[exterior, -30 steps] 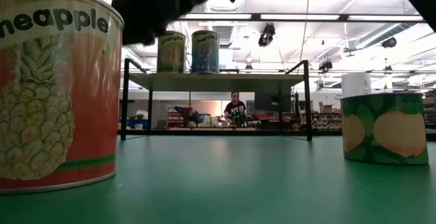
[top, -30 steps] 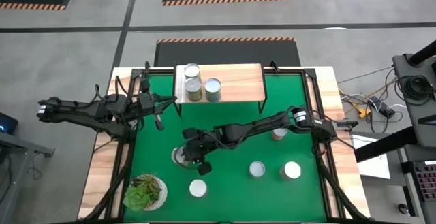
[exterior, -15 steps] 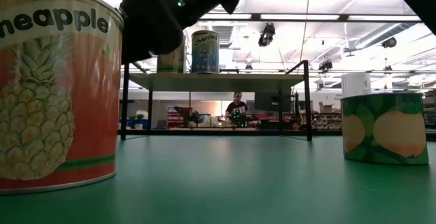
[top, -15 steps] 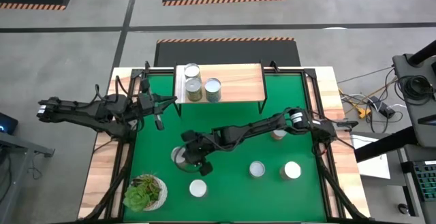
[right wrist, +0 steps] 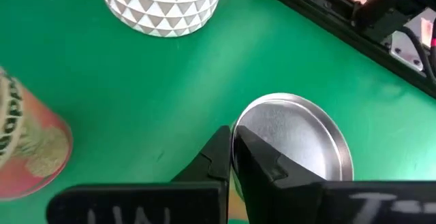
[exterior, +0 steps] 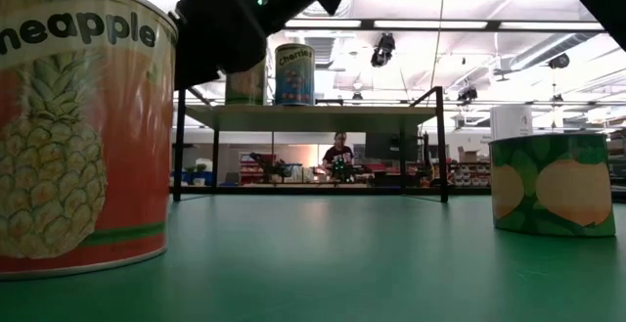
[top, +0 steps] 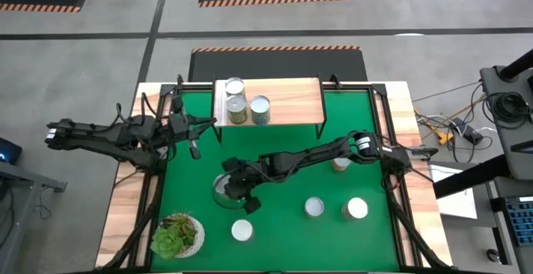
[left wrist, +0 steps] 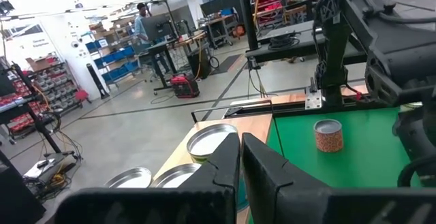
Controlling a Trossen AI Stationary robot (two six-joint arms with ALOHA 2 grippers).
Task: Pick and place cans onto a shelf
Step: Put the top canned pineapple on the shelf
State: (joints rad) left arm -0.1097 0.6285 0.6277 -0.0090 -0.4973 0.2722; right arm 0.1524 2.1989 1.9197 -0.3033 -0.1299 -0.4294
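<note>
1 upright can [top: 221, 190] stands on the green table's [top: 283, 224] left-middle part directly beneath the right gripper [top: 236, 188], whose fingers are pinched together over its lid rather than around it, while the closed left gripper [top: 194, 150] waits farther off beside the shelf [top: 287, 101].

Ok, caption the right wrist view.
Right tool, shut, hovers beside a silver can top, near a pineapple can.

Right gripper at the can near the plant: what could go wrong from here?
1. The right gripper is shut at the rim of the can, not around it, so a lift would probably come up empty.
2. If it presses on while shut, it may shove or tip that can.
</note>
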